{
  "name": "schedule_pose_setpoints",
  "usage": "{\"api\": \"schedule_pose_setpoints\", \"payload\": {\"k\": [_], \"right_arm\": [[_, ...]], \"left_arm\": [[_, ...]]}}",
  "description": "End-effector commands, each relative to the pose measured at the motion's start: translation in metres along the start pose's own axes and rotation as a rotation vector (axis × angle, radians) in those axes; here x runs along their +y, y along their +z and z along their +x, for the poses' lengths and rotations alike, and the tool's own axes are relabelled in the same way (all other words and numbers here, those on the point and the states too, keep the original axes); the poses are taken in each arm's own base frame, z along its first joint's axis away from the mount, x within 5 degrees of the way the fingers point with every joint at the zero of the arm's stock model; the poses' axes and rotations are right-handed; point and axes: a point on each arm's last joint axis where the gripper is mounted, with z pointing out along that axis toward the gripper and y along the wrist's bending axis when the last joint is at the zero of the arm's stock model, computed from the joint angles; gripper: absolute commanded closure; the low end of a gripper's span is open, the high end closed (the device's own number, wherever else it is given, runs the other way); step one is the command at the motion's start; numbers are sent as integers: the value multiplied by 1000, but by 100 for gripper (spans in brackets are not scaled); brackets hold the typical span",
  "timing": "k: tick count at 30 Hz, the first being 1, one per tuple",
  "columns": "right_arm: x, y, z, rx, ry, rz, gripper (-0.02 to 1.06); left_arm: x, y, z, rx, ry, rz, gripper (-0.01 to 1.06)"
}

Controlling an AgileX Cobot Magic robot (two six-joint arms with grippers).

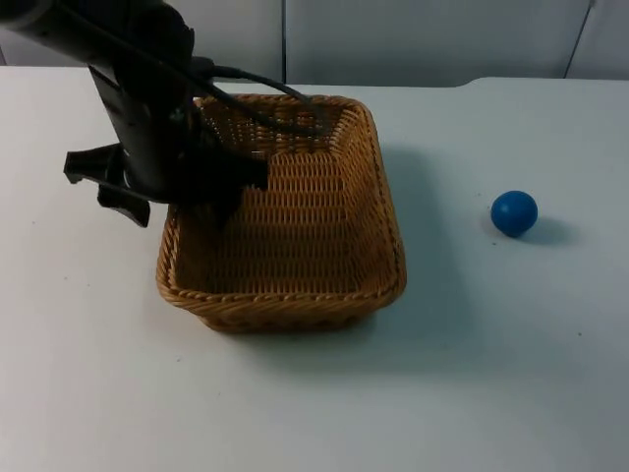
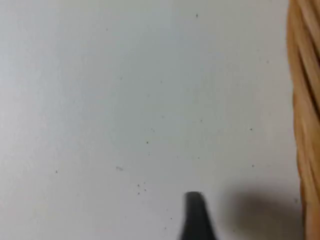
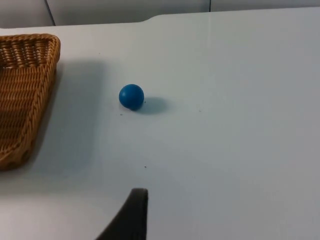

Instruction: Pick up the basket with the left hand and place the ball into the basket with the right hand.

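A white table top [image 1: 314,413] ends at a grey panelled partition wall [image 1: 423,39].

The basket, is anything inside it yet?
The basket shows bare wicker; the blue ball lies apart on the table. The left gripper and its arm cover one corner, so that part stays unseen.

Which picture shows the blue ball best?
The right wrist view: the blue ball sits whole on bare table, apart from the wicker basket. The top view shows it whole too, farther off.
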Motion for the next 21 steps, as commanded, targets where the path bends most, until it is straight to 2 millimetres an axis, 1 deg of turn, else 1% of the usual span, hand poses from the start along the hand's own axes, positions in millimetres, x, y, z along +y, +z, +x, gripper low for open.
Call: {"api": "schedule_pose_setpoints", "payload": {"k": [1, 2, 3, 4, 7, 10, 11, 15, 16, 19, 20, 21], "right_arm": [[-1, 1, 1, -3, -4, 7, 0], [-1, 1, 1, -3, -4, 7, 0], [-1, 1, 1, -3, -4, 7, 0], [-1, 1, 1, -3, -4, 7, 0], [-1, 1, 1, -3, -4, 7, 0], [-1, 1, 1, -3, -4, 7, 0], [-1, 1, 1, -3, -4, 7, 0], [-1, 1, 1, -3, -4, 7, 0], [-1, 1, 1, -3, -4, 7, 0], [-1, 1, 1, -3, -4, 7, 0], [-1, 1, 1, -3, -4, 7, 0], [-1, 1, 1, -3, -4, 7, 0]], "left_arm": [[-2, -1, 1, 7, 13, -8, 62], [-1, -1, 1, 11, 7, -12, 78], [-1, -1, 2, 18, -9, -18, 100], [-1, -1, 2, 23, -14, -22, 105], [-1, -2, 3, 38, -11, -21, 105], [-1, -15, -1, 21, -28, -3, 105], [-1, -15, -1, 21, -28, -3, 105], [-4, -42, -10, -24, -48, 59, 105], [-4, -42, -10, -24, -48, 59, 105], [-3, -62, -15, -30, -36, 139, 105], [-3, -62, -15, -30, -36, 139, 105], [-4, -66, -15, -26, -36, 164, 105]]}}
